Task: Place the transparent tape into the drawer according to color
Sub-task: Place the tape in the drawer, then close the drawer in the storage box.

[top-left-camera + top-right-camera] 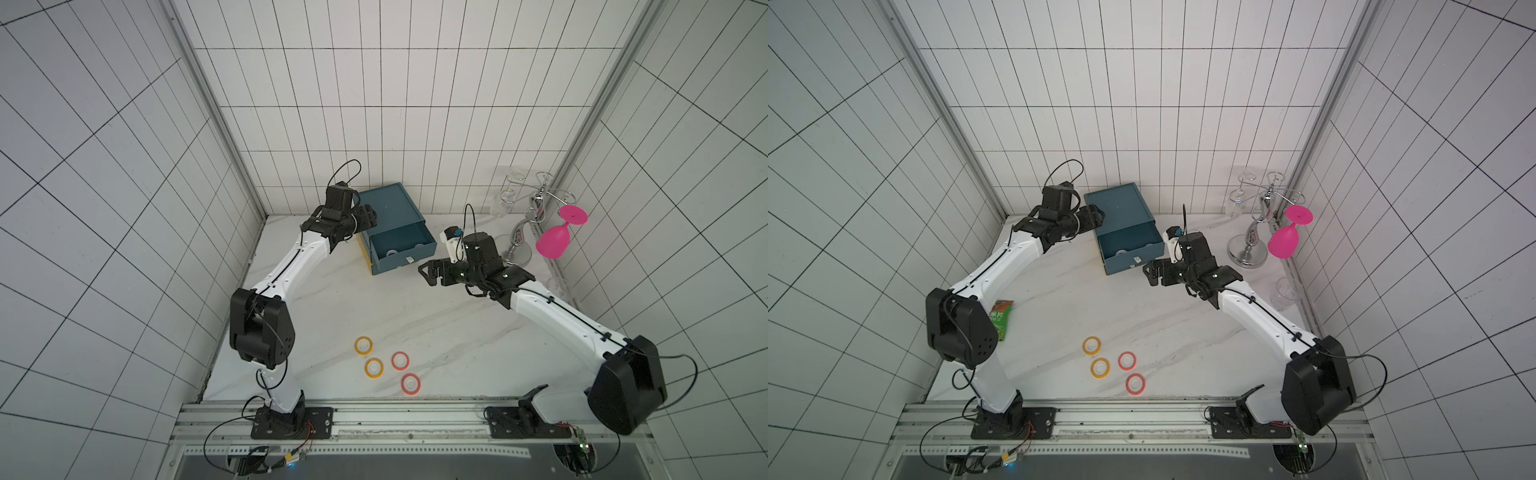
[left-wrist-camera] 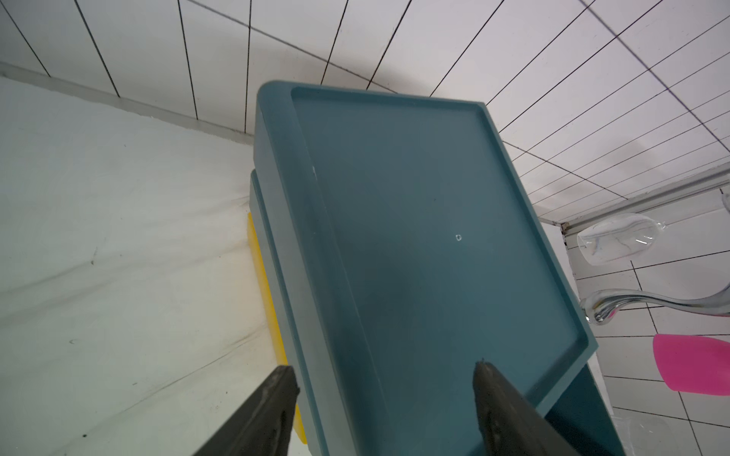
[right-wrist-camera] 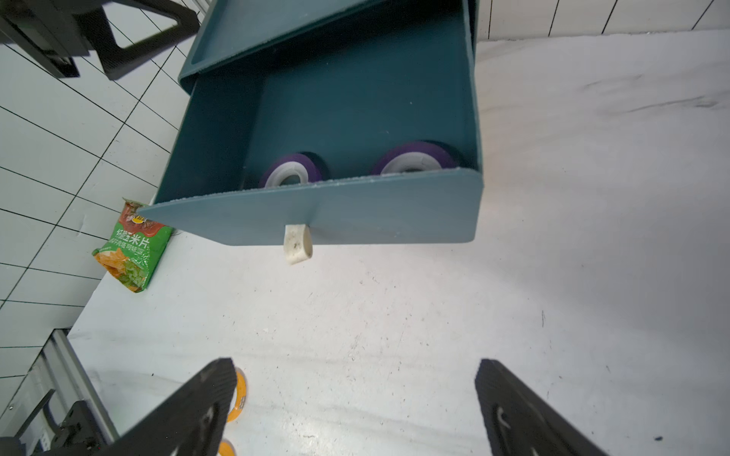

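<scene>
White marble tabletop [image 1: 415, 316], tiled walls [image 1: 374, 104] in both top views; teal cabinet [image 1: 388, 205] upper centre, orange tape rolls [image 1: 374, 368] and red tape rolls [image 1: 400, 361] lower centre. Left wrist: left gripper [image 2: 385, 391] parted over cabinet. Right wrist: right gripper [image 3: 355, 379] parted, empty; purple tape rolls [image 3: 294, 173] inside open drawer [image 3: 395, 213].

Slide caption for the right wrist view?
Open right pincer faces the pulled-out drawer holding two purple tape rolls.

The 2 arms rise from their bases with elbows bent high. The left arm [image 1: 286, 266] stretches forward, and the left gripper [image 2: 385, 375] has its jaws parted. The right arm [image 1: 552, 307] angles inward, and the right gripper [image 3: 355, 367] has its jaws spread wide.
</scene>
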### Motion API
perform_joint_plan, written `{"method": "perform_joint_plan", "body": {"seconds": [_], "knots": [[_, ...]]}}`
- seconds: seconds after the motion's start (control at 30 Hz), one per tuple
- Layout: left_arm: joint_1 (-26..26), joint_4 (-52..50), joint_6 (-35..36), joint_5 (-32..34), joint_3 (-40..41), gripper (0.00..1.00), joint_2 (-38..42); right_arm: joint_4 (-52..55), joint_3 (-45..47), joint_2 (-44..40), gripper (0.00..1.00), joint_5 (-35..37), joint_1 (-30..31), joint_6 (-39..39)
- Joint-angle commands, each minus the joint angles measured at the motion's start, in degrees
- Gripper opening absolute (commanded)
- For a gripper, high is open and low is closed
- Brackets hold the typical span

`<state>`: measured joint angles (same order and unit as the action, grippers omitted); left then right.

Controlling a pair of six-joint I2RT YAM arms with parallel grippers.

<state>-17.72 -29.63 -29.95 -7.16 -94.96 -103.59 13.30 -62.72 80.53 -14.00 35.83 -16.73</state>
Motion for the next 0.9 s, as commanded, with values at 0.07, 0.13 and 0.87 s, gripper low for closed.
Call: {"method": "perform_joint_plan", "body": {"seconds": [0.07, 0.13, 0.87], "knots": [[0.3, -1.1, 0.2, -1.9, -2.9, 0.66, -2.5, -4.2, -3.5, 2.8, 0.89, 3.3, 1.5, 2.0], [0.3, -1.9, 0.3, -1.8, -3.3, 0.63, -3.1, -4.8, -4.4, 4.1, 0.86, 3.6, 1.7, 2.4], [0.6, -6.1, 2.5, -3.0, -4.5, 0.57, -4.2, -13.0, -11.4, 14.5, 0.60, 7.9, 5.3, 4.6]]}}
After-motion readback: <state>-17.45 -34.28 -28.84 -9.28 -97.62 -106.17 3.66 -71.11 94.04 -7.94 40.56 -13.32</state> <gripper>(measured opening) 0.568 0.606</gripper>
